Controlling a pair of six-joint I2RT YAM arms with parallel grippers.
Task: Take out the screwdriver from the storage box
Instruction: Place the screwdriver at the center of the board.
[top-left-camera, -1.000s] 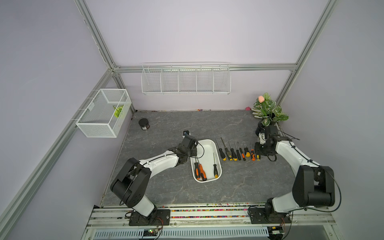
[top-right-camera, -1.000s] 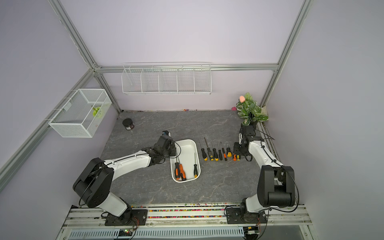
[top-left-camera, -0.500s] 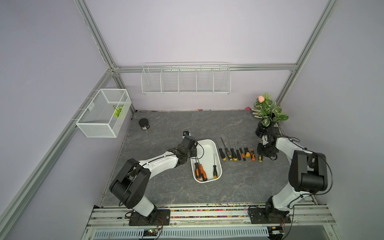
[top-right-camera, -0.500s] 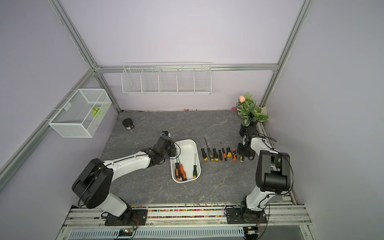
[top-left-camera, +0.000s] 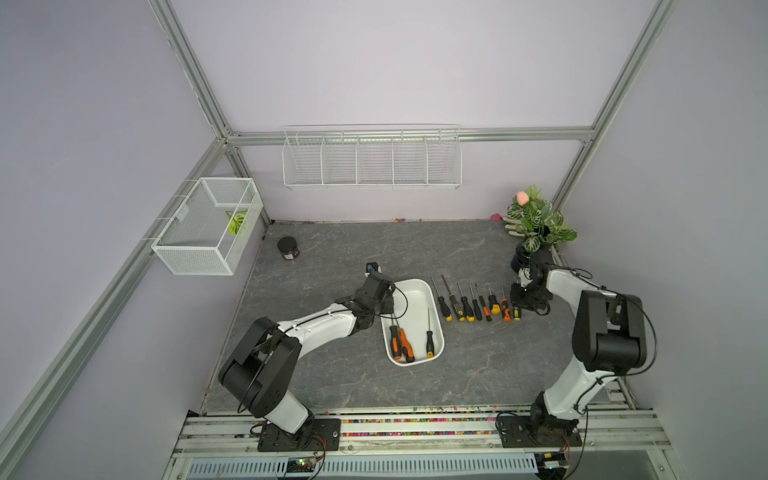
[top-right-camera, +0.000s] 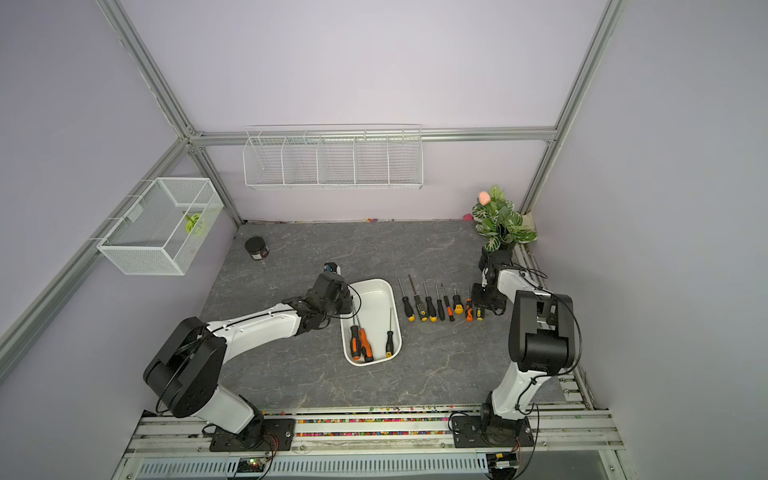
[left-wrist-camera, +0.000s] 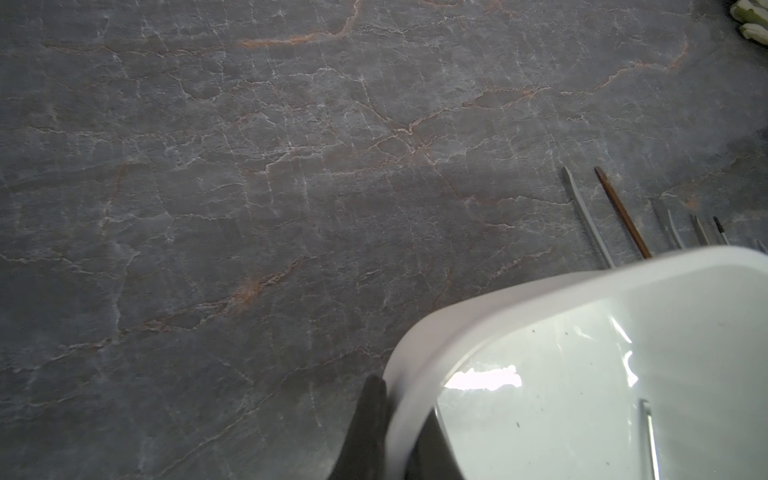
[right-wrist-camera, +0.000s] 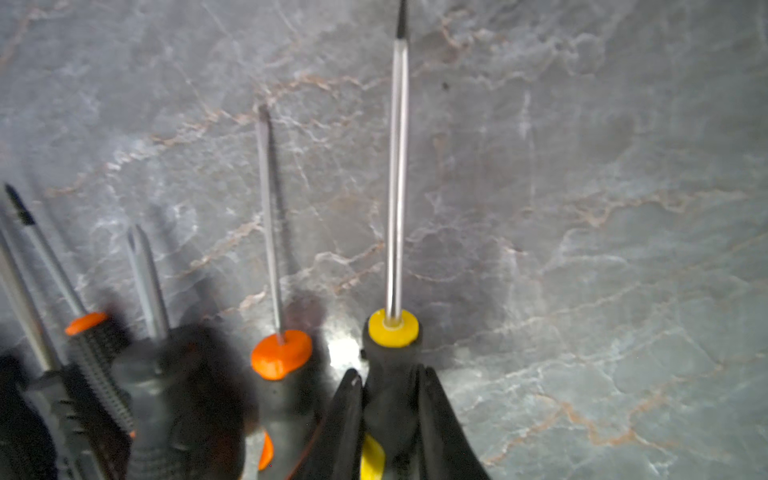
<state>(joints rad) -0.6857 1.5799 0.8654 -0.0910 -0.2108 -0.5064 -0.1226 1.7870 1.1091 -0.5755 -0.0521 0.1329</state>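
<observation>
Top views both put the white storage box at the centre of the frame on the grey stone-look tabletop, with three screwdrivers lying in its lower end. We see the left gripper at the box's left rim. Right of the box, a row of screwdrivers lies on the tabletop. The right gripper sits over the black-and-yellow screwdriver at the row's right end, outside the box.

Left wrist view: we find the left gripper closed on the rim of the storage box, one dark finger outside the wall and the other inside.

Right wrist view: the right gripper is clamped on the handle of the black-and-yellow screwdriver, a finger pressed to each side. Its shaft runs alongside the orange-collared neighbour just beside it. We cannot tell whether it touches the tabletop.
</observation>
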